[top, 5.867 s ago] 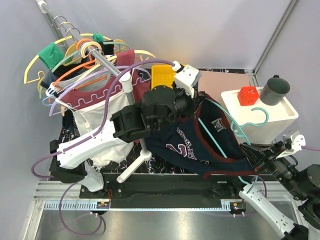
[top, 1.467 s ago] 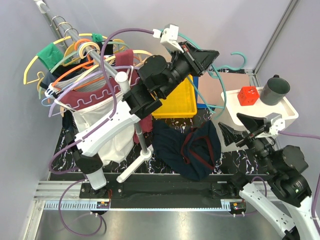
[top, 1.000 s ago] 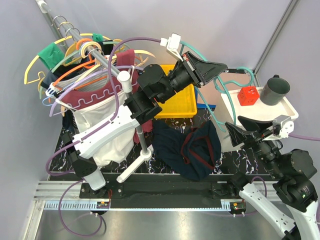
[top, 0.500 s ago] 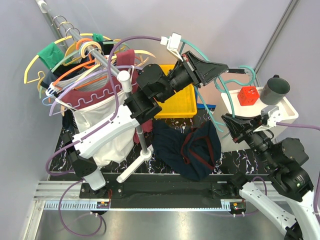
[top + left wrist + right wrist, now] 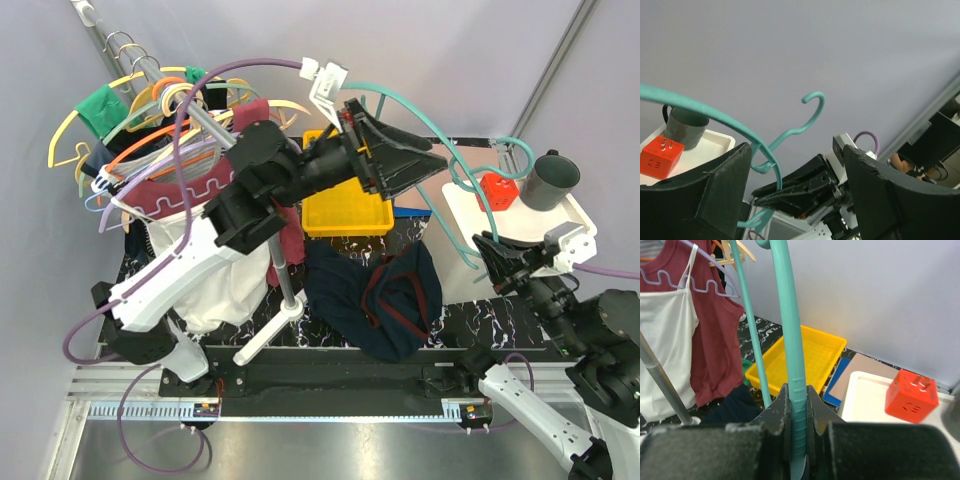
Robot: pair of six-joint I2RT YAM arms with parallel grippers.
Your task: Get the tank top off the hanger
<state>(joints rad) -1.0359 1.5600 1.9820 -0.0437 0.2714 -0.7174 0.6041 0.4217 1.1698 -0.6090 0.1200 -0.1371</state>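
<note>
The tank top point(image 5: 375, 300), dark navy with maroon trim, lies crumpled on the table, off the hanger; a corner of it shows in the right wrist view point(image 5: 732, 402). The teal hanger point(image 5: 425, 115) is bare and hangs in the air over the table's right side. My right gripper point(image 5: 487, 250) is shut on one of its arms point(image 5: 790, 315), the fingers point(image 5: 777, 407) pressed on both sides. My left gripper point(image 5: 425, 158) is open and raised above the yellow tray. The hanger's curve point(image 5: 700, 107) passes just beyond its spread fingers point(image 5: 715, 195).
A yellow tray point(image 5: 345, 215) sits behind the tank top. A white box point(image 5: 520, 235) at the right carries a red cube point(image 5: 495, 190) and a dark cup point(image 5: 555, 180). A rack point(image 5: 285, 290) at the left holds several hangers and a maroon-and-white shirt point(image 5: 200, 215).
My right gripper has shut on the hanger's arm. My left gripper has opened, let go of the hanger and risen. The tank top has not moved.
</note>
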